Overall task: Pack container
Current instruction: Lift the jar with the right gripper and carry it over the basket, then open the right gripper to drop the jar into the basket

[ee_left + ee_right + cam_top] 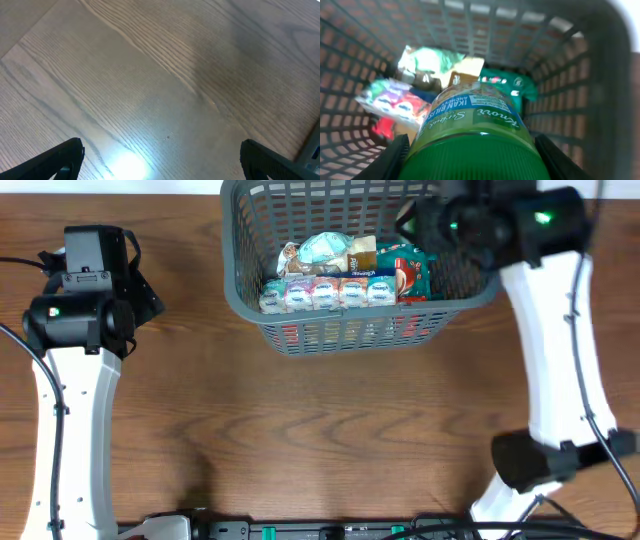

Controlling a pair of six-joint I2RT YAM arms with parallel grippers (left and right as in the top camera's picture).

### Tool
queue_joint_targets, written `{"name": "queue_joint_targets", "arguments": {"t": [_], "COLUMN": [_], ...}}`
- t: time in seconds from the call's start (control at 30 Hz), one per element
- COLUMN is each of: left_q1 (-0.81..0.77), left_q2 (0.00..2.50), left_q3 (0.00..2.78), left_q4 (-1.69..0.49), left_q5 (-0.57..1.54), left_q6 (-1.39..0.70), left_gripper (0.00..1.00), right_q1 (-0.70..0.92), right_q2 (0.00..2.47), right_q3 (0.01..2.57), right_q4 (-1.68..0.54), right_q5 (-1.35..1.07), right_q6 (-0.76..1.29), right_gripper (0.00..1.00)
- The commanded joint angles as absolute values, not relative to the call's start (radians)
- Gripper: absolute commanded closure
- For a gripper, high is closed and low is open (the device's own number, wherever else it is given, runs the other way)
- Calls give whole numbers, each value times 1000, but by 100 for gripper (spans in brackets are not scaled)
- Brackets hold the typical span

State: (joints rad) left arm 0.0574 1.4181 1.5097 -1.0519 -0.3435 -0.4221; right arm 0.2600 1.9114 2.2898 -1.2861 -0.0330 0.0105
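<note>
**My right claw has a jar, right over the basket**

My right claw (475,162) is clamped on a jar (470,112). One finger sits on each side of its green lid (475,150). The jar has a Knorr label, and it hangs tipped inside the container (232,280), above the food that lies there.

I think the jar is hard, smooth and a bit heavy. I cannot tell if it is glass or plastic, so I would treat it as if it could break. The ribbed lid looks like the best place to hold it, because the sides look slippery. I would put it down softly and not drop it.

Under the jar I see a green packet (512,82), a pale crinkly bag (432,62) and a pack of little pots (325,292). The bag looks soft and could get squashed. The free spot seems to be by the right wall, near the green packet.

The container is a big dark grey basket at the far side of the bench (300,440), a little to the right. It looks stiff and light for its size. Its slotted sides are thin, so the thick rim would be the place to grab it.

My left claw (162,160) is wide apart and holds nothing. It hangs over bare wood, well apart from the basket.
</note>
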Motion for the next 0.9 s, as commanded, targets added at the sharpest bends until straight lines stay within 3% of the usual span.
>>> {"name": "queue_joint_targets", "arguments": {"t": [0.0,0.3,0.6,0.63,0.67,0.7,0.87], "left_q1": [62,62,62,62,62,62,62], "left_q2": [1425,1425,1425,1425,1425,1425,1425], "left_q3": [1507,1507,1507,1507,1507,1507,1507], "left_q4": [-1058,-1058,-1058,-1058,-1058,-1058,-1058], "left_q5": [-356,-356,-356,-356,-356,-356,-356], "left_q6": [-431,-431,-431,-431,-431,-431,-431], "left_gripper": [1,2,1,1,1,1,1], "right_q1": [290,305,304,304,305,305,304], "right_q2": [1969,2149,2162,2162,2162,2162,2162], "right_q3": [2307,2307,2308,2308,2308,2308,2308], "right_q4": [-1290,-1327,-1320,-1321,-1320,-1319,-1310], "right_q5": [-27,-28,-31,-31,-31,-31,-30], "right_q6": [-5,20,29,29,29,29,29], "right_gripper": [98,99,97,73,24,1,1]}}
